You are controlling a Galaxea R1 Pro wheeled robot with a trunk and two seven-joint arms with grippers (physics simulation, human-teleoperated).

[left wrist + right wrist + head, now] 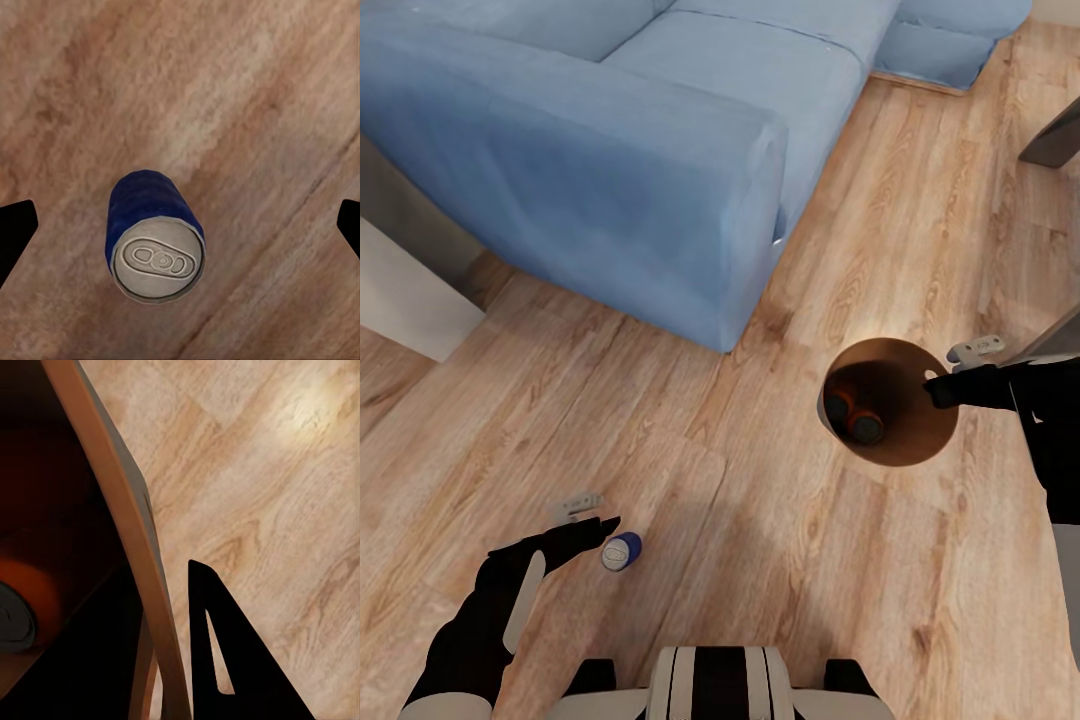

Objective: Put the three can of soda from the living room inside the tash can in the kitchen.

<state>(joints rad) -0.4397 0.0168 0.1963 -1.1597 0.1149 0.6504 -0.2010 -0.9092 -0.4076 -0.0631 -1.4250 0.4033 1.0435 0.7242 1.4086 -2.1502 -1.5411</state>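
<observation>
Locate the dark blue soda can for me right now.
In the head view the dark blue can stands upright on the wood floor at lower left, just off the left gripper, well away from the bin.

The head view looks steeply down from above the robot's trunk onto the wood floor (pixel 780 560), taking in the blue sofa (pixel 620 150) farther off. The left wrist view faces almost straight down, close over the dark blue can (pixel 155 236), which the head view shares (pixel 621 551). The right wrist view sits very close against the rim of the trash can (pixel 127 510), whose brown inside the head view also shows (pixel 905 425).
</observation>
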